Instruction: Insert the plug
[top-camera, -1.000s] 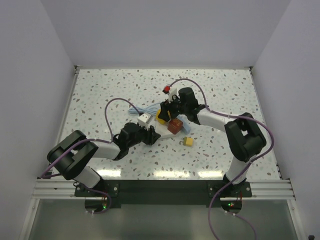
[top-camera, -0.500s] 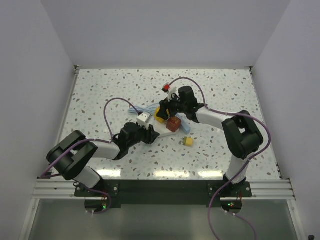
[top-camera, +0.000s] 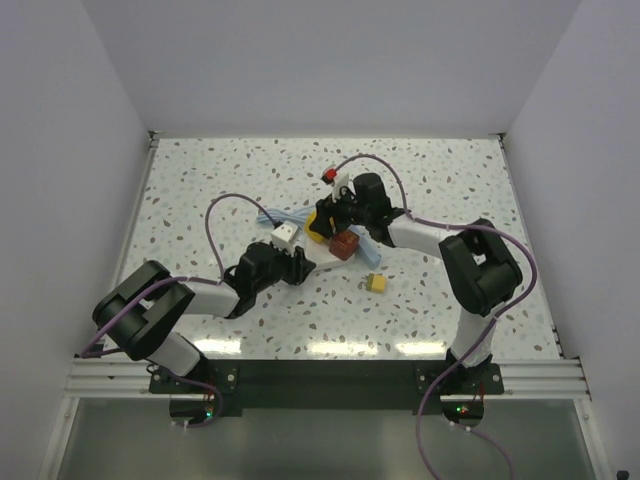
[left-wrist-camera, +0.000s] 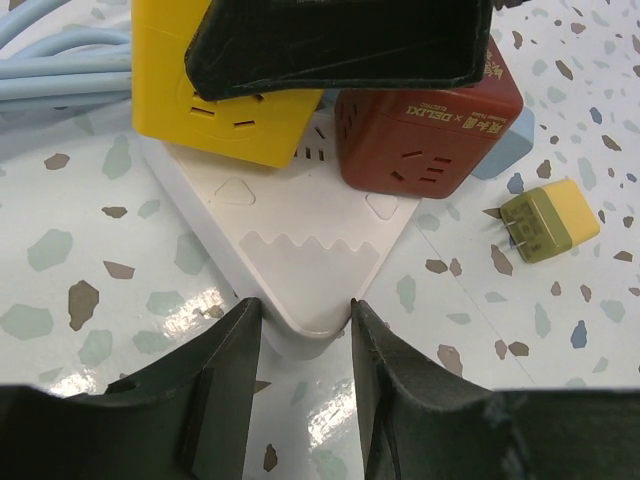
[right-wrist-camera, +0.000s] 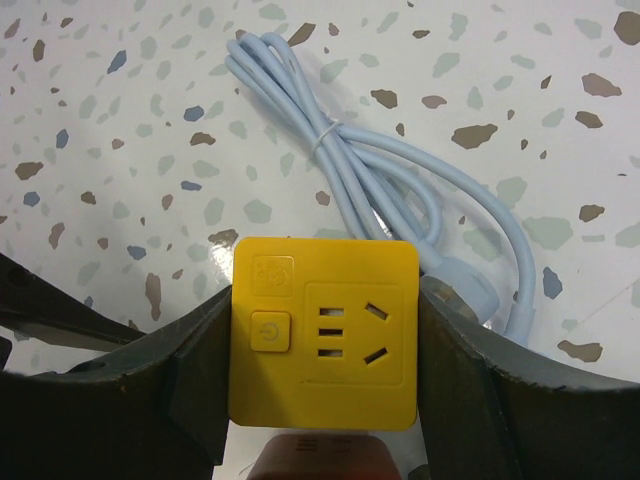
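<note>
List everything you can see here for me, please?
Table: one, white speckled, beneath everything.
Power strip: one, white, mid-table.
Yellow socket cube: one, yellow, over the strip's far side, between the right jaws.
Red socket cube: one, dark red, on the strip beside the yellow one.
Small plug: one, yellow, loose on the table right of the red cube.
Cable: one bundle, pale blue, behind the strip.
Left jaws: one pair, black, either side of the strip's near corner.
Right jaws: one pair, black, clamping the yellow cube.
</note>
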